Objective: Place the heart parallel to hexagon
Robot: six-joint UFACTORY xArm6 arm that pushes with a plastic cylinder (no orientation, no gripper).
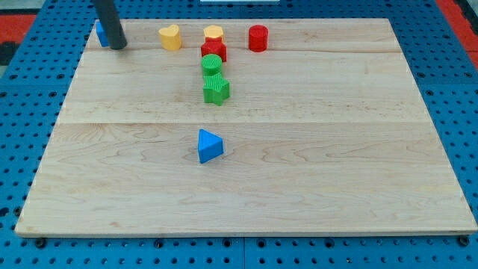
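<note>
The yellow heart (170, 36) is seen near the bench's (336, 172) top edge, level with the yellow hexagon (213, 33) to its right. My tip (117, 46), a bare rod tool clenching nothing, is placed well left of the heart beside a blue block (100, 31). The alignment is judged nearly complete.

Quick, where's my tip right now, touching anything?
My tip: no gripper, holds nothing; at the wooden board's top left, against a partly hidden blue block, left of the yellow heart block.
</note>
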